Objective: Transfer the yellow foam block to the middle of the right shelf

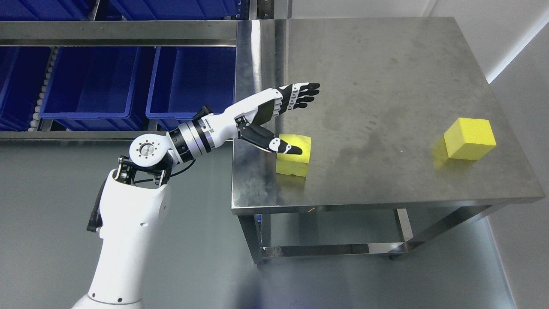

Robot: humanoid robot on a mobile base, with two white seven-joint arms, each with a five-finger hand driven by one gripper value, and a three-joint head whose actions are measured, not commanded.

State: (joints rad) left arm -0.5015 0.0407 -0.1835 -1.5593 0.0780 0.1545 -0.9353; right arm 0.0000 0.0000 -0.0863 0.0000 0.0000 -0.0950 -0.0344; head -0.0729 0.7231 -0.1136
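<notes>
Showing our left hand [285, 118] spread wide, thumb over the yellow foam block [294, 155] at the steel worktop [386, 86]'s 8 o'clock edge and holding nothing, we judge the block light, soft and compressible, best pinched gently across opposite side faces; a second block [469, 138] sits at 4 o'clock.

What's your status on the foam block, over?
Left hand open above near yellow foam block, thumb over it, no grasp. Second yellow block far right on table. Path clear.
</notes>
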